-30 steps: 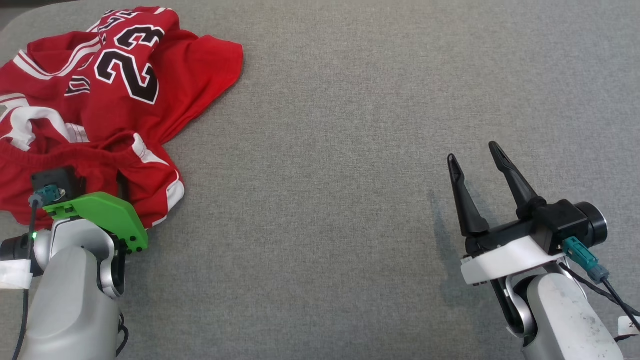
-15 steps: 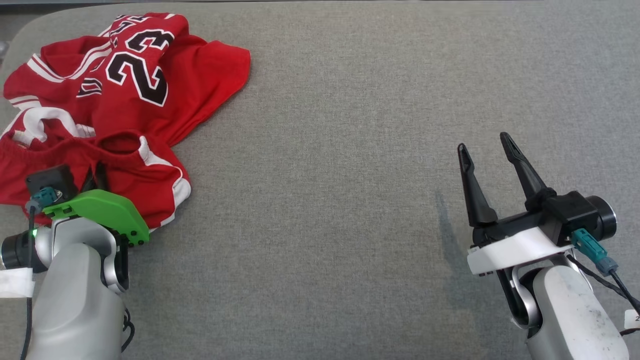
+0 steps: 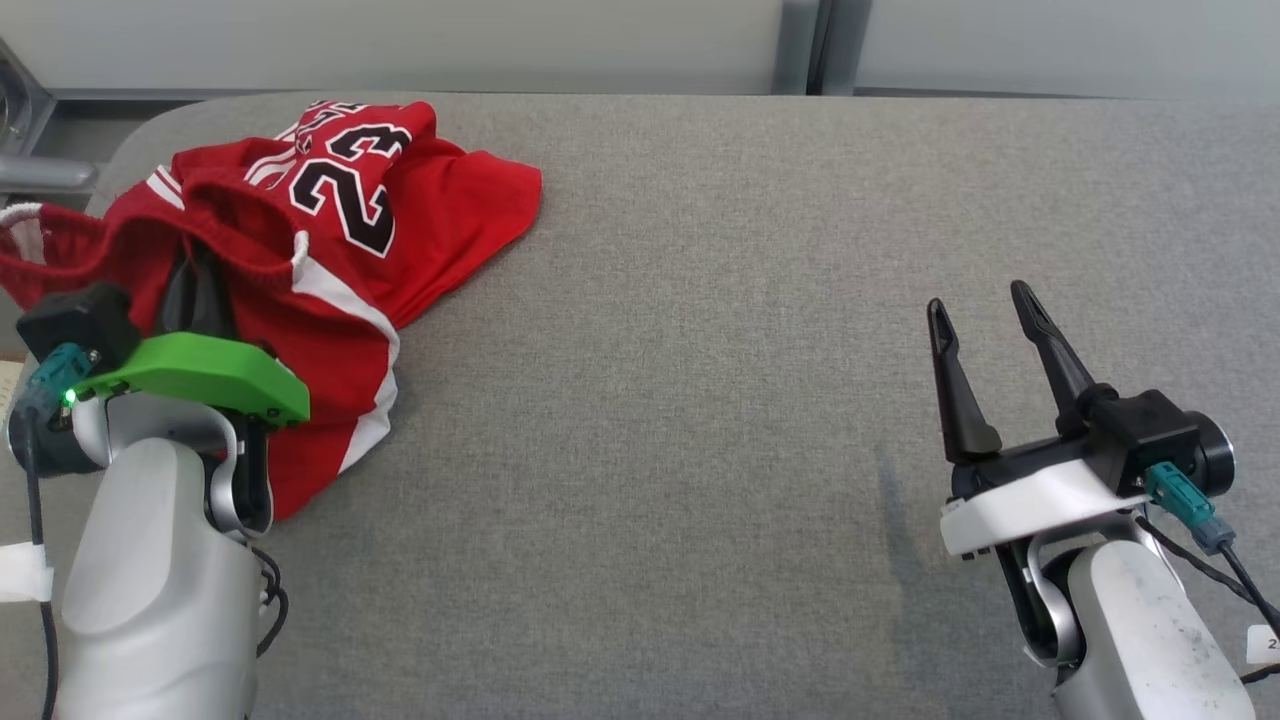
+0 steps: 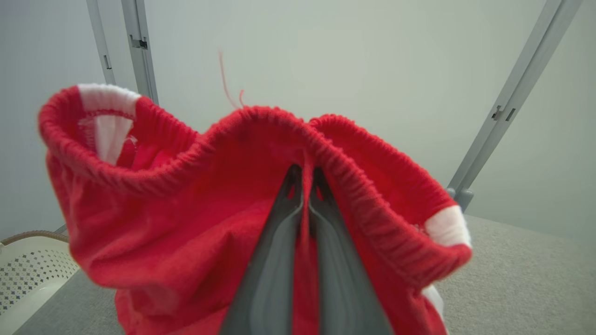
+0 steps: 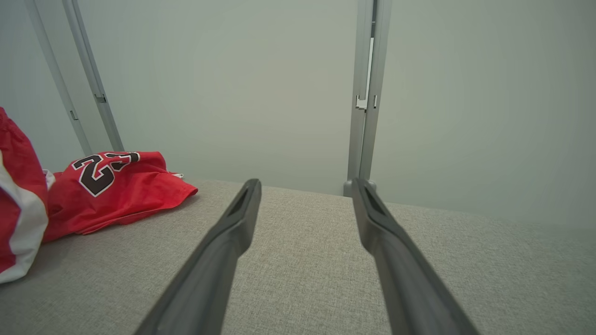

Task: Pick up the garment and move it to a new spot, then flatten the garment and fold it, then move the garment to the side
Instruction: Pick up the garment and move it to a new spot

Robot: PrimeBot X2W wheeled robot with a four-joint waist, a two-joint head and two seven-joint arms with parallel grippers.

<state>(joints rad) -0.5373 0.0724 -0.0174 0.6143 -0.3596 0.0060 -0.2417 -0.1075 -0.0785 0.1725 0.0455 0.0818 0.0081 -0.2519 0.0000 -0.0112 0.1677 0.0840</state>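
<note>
The left gripper [image 4: 305, 176] is pinching a ribbed red edge of the garment [image 3: 340, 220], its two fingers pressing together on the cloth and holding that edge up at the left of the head view. A separate jersey, showing the number 23, is lying bunched at the upper left of the grey padded table [image 3: 700, 300]. The right gripper [image 3: 978, 298] is hovering at the lower right, fingers spread wide, gripping nothing. A pale wall [image 3: 400, 40] with a metal post [image 5: 365, 93] is standing behind.

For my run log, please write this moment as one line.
left claw: shut on red fabric shorts, at their waistband | right claw: open, empty | separate jersey with number 23 lying on grey fabric surface
</note>
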